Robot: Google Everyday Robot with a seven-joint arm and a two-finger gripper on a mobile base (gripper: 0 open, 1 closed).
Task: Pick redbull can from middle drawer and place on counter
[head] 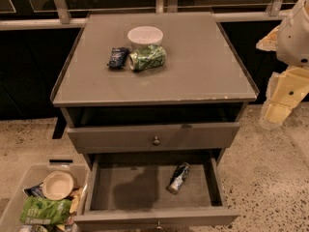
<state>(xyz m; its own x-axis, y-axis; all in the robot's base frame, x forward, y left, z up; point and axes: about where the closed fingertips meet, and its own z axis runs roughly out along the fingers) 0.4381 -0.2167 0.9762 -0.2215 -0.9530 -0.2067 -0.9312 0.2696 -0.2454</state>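
Note:
The redbull can (pixel 178 178), slim, silver and dark blue, lies on its side in the right half of the open middle drawer (pixel 120 187). That drawer is pulled out below the upper grey drawer (pixel 156 138). The counter (pixel 203 66) is the flat grey top of the cabinet. My arm and gripper (pixel 277 111) hang at the right edge of the view, beside the cabinet's right side, level with the counter's front edge and well apart from the can.
On the counter stand a white bowl (pixel 145 36), a fat green can (pixel 147 57) lying on its side, and a small dark blue packet (pixel 118 57). A clear bin (pixel 14 197) on the floor at lower left holds a bowl and snack bags.

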